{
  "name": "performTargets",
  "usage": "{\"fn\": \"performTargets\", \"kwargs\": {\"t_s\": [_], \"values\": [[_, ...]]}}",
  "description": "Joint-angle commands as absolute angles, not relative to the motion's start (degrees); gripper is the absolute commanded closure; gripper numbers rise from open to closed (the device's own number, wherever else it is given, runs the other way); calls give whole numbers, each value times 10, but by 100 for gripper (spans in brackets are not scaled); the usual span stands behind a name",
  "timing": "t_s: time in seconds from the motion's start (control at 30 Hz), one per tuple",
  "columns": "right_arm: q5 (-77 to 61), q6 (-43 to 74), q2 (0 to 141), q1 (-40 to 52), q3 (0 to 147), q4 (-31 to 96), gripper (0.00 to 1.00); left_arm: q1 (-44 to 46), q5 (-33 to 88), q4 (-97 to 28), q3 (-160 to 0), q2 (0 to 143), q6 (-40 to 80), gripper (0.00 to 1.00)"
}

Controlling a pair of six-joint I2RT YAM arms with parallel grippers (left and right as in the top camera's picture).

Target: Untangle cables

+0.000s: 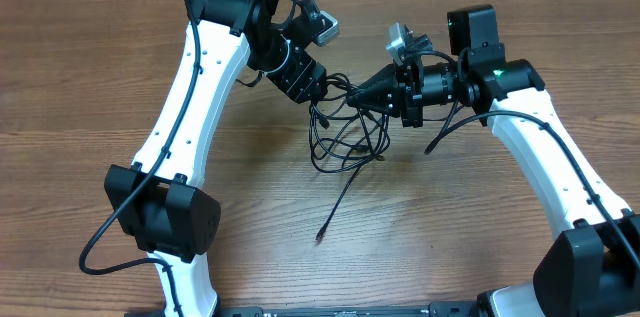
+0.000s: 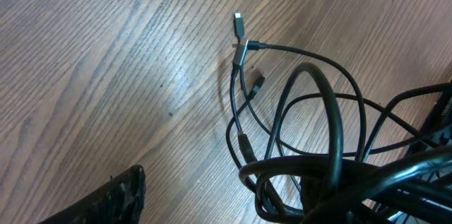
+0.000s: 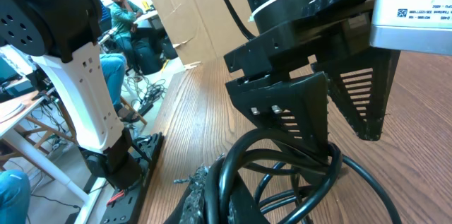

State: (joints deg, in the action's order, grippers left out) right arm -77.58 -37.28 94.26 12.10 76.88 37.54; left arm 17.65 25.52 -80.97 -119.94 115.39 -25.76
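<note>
Right gripper [image 1: 354,99]: closed, pinching cables [image 2: 325,171].
Left gripper [image 1: 324,88]: fingers apart, astride cables.
Plug end [image 1: 320,237]: trailing from cables.

The cables [image 2: 311,111] ran off the right and bottom edges of the left wrist view. The right gripper [image 3: 215,197] was cut off at the bottom edge of its own view.
</note>
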Motion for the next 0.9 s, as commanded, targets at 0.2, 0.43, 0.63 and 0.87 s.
{"fn": "performTargets", "kwargs": {"t_s": [0.2,0.43,0.63,0.87], "values": [[-795,-374,936,123,773,375,96,175,347,-825,-1203,1135,-333,20],[-795,-374,936,123,773,376,96,142,347,-825,-1217,1134,-331,20],[-795,-374,936,123,773,378,96,124,309,-818,-1217,1134,-300,40],[-795,-374,936,123,773,379,96,114,242,-771,-1217,1134,-176,59]]}}
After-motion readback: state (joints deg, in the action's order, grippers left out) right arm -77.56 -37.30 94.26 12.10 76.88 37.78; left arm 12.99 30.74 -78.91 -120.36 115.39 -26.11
